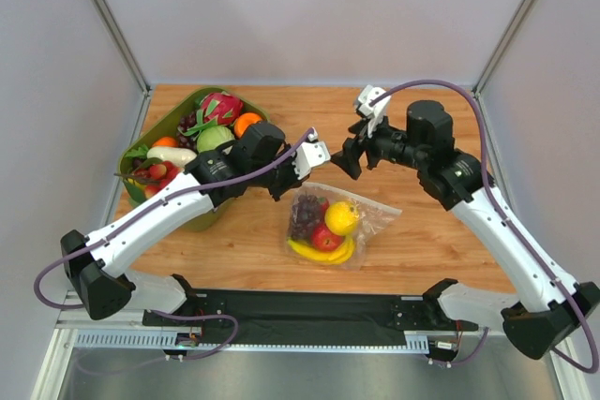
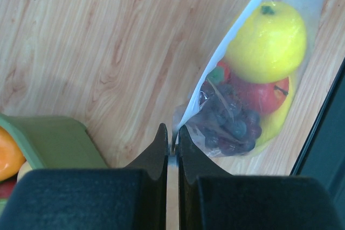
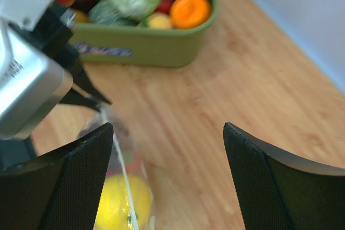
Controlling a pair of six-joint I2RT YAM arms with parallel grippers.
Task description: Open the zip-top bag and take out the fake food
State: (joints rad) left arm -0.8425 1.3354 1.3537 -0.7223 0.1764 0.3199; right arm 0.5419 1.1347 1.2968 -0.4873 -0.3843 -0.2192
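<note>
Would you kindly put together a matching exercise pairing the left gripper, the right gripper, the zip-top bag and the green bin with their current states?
Column one:
1. left gripper
2. right gripper
3. zip-top bag
4. green bin

Column two:
A. fingers wide apart, holding nothing
B. full of produce, at the far left of the table
C. fingers shut on the bag's edge
D. resting on the table with the fake food inside

Pairs: 1-C, 2-A, 3-D, 4-B
</note>
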